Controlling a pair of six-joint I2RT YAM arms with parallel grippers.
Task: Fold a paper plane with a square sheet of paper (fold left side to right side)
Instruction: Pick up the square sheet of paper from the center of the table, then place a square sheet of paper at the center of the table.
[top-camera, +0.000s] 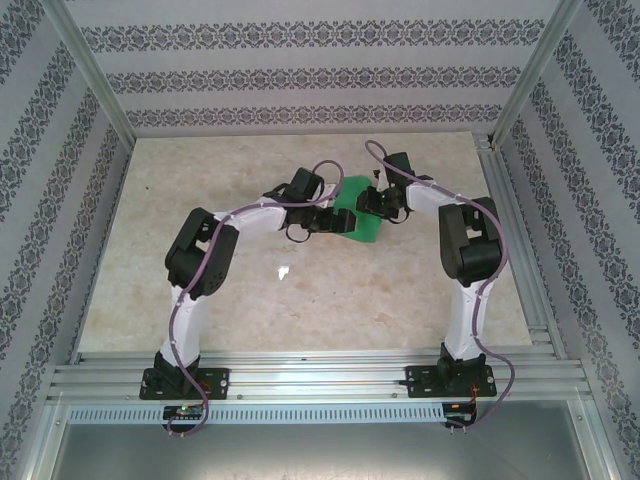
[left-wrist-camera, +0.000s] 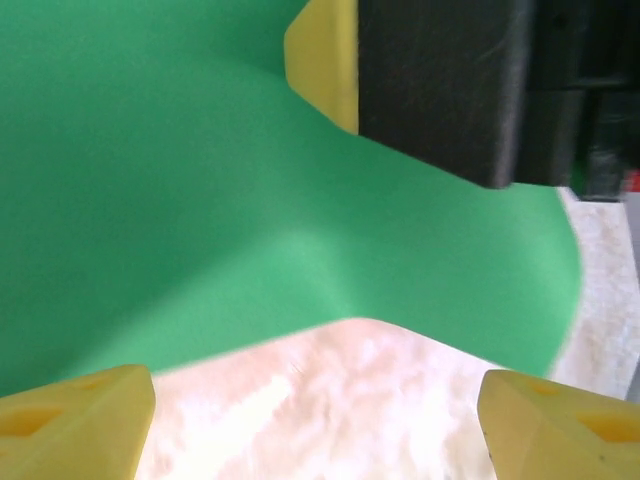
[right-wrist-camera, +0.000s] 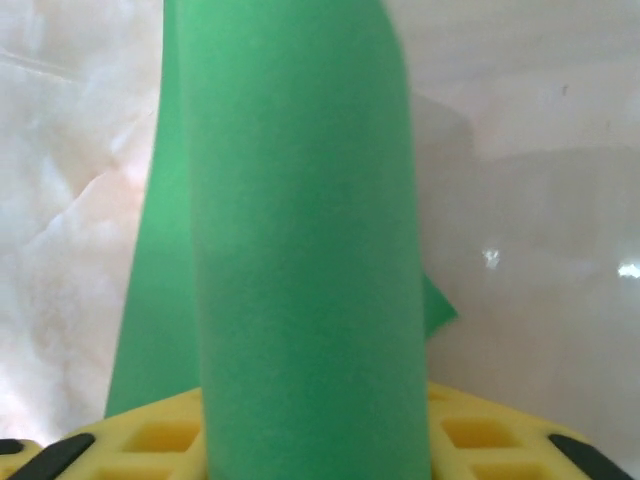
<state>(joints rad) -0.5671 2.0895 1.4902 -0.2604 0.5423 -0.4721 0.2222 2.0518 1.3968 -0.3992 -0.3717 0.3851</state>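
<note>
On the left, the left arm (top-camera: 200, 255) reaches in toward the middle of the table (top-camera: 250, 310). At its end, the left gripper (left-wrist-camera: 318, 425) is wide open. Its two yellow fingertips (left-wrist-camera: 75, 420) stand far apart and hold nothing. They hang low over the table, right at the edge of the paper. I think it is moving there so it can press the paper down or help with the fold.

In the middle is the square sheet of paper (top-camera: 360, 228). It sits far out on the table, between the two grippers. It is not flat. From the left wrist, part of it curves up like a little hill, and the table shows under its edge. I see no sharp fold line, so I think the fold is not done yet.

On the right, the right gripper (top-camera: 380, 203) is right at the paper. From the left wrist, one yellow finger (left-wrist-camera: 325, 60) of it shows just over the green sheet. From its own camera, the paper goes up from its fingers like a tall green strip. I cannot tell if the jaws pinch the paper tight or leave a gap. I think it is there to take an edge, so the sheet can be lifted and folded over. The paper is thin and floppy, so it could slip or bend in the wrong place.
</note>
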